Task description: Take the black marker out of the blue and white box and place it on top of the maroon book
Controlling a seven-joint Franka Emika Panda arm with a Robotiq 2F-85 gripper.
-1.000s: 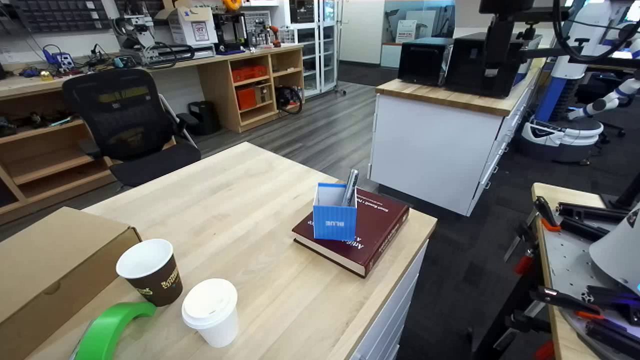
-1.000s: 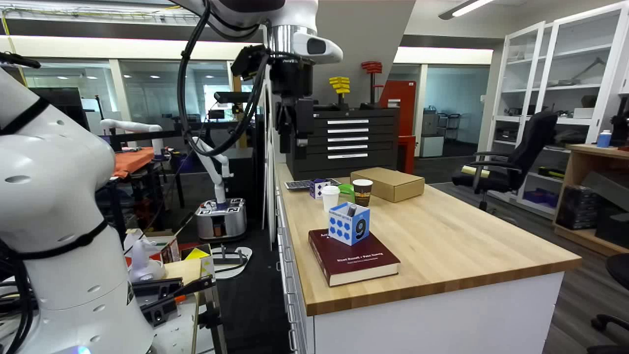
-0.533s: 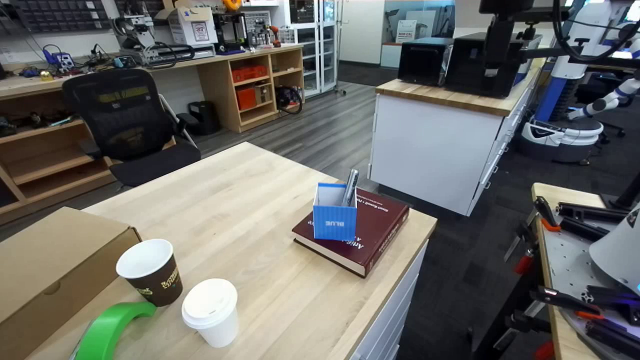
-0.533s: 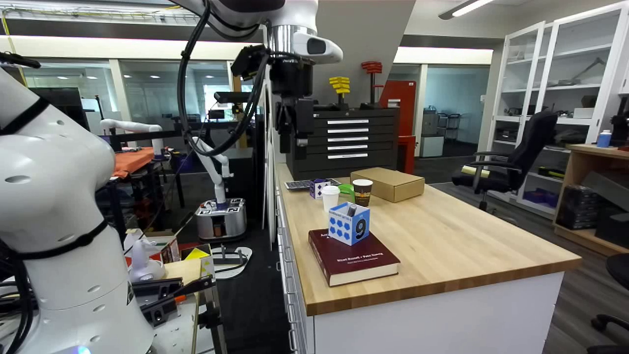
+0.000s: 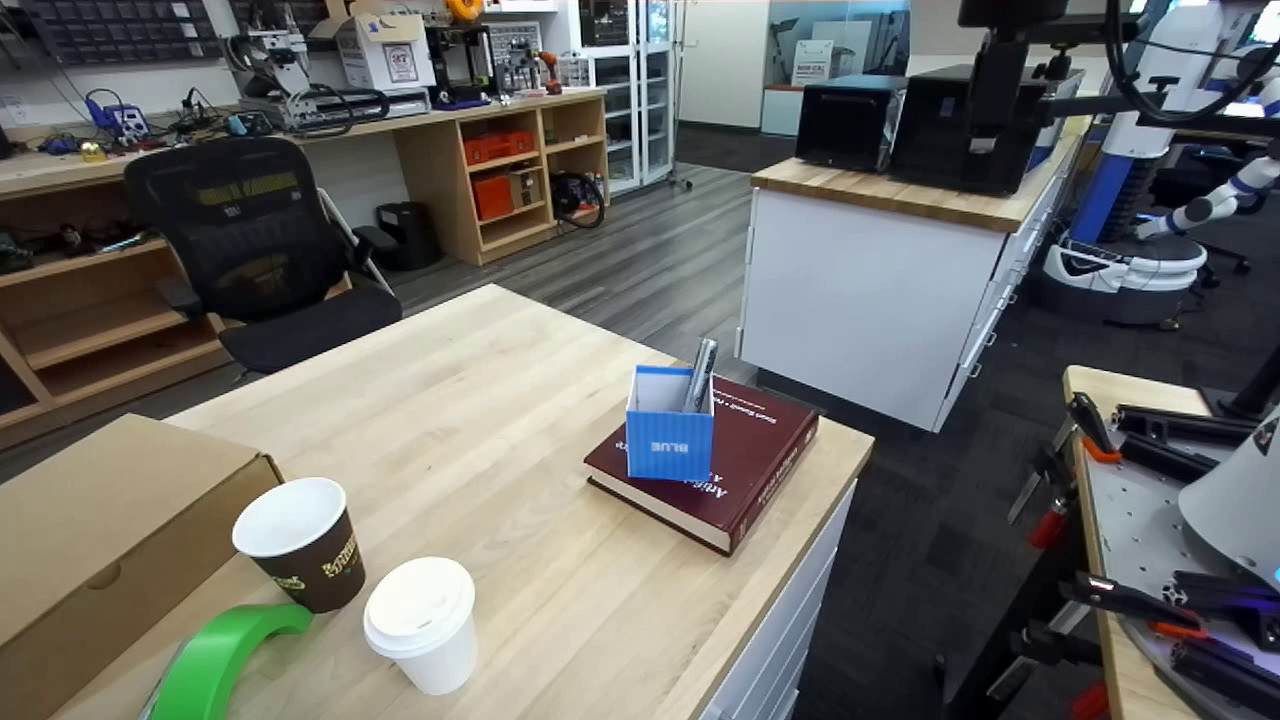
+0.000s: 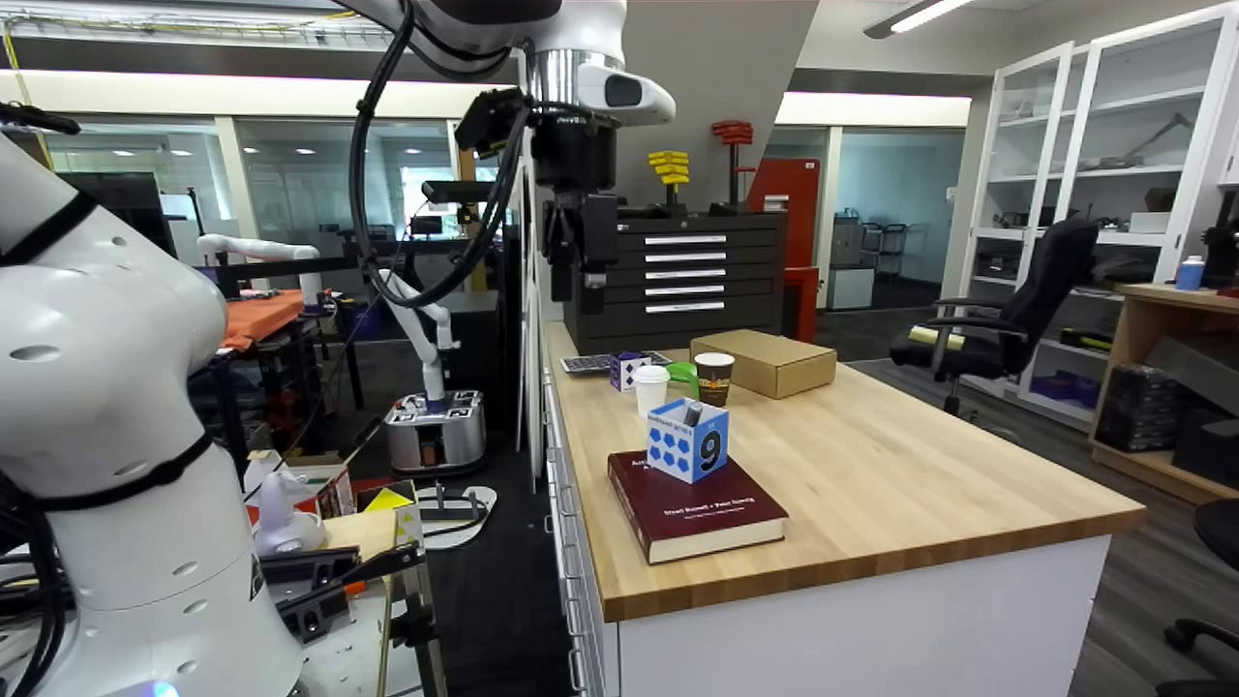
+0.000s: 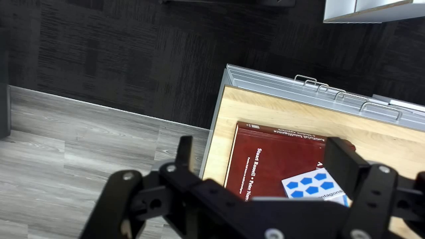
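The maroon book (image 5: 765, 430) lies flat near the table's corner; it shows in both exterior views (image 6: 711, 513) and in the wrist view (image 7: 279, 156). The small blue and white box (image 5: 668, 446) stands on the book with its open top up; it also shows in an exterior view (image 6: 685, 450) and the wrist view (image 7: 307, 182). The dark marker (image 5: 702, 374) leans inside it, its upper end above the rim (image 6: 693, 414); it is hidden in the wrist view. My gripper (image 6: 578, 283) hangs high above the table, fingers down; in the wrist view (image 7: 260, 146) its fingers stand wide apart with nothing between them.
On the wooden table (image 5: 480, 430) stand a white lidded cup (image 5: 425, 625), a dark paper cup (image 5: 305, 545), a green curved object (image 5: 215, 655) and a brown cardboard box (image 5: 110, 540). A small purple box (image 6: 629, 372) is behind the cups. The book lies close to the table edge.
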